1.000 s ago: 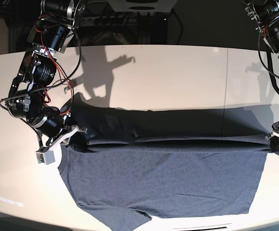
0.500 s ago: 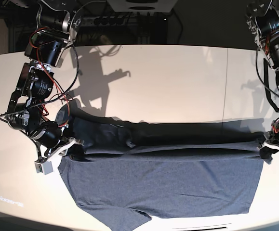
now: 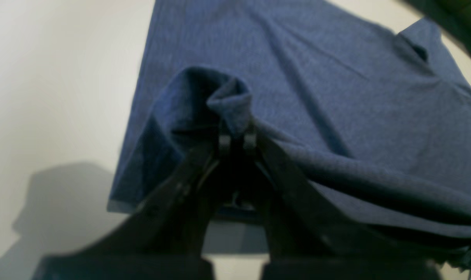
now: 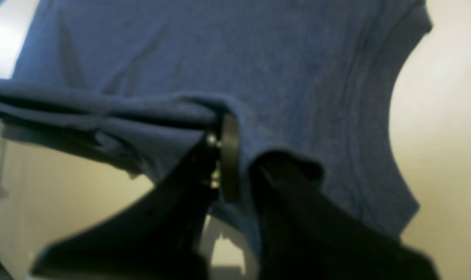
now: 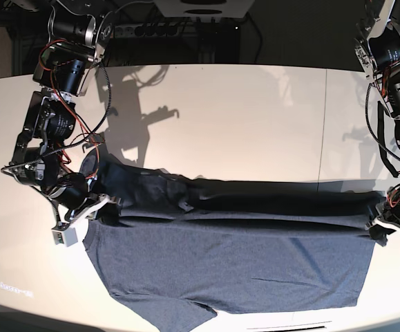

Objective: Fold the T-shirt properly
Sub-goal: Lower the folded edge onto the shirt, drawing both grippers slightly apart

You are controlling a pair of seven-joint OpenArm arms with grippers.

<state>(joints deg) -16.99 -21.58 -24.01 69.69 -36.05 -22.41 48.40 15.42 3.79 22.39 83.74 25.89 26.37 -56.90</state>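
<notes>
Folding lengthwise: left gripper (image 3: 235, 140) and right gripper (image 4: 224, 155) both pinched tight on T-shirt (image 5: 241, 270) edge, flat body ahead of each. Next probably: carry together, lay edge down evenly.

The T-shirt (image 5: 234, 266) is plain heathered slate-blue with no print, reading grey in the base view and bluer in the 2 wrist views. The table (image 5: 241, 117) is cream-white. Both arms are black with silver joints, the right arm (image 5: 54, 131) trailing red wires.
</notes>
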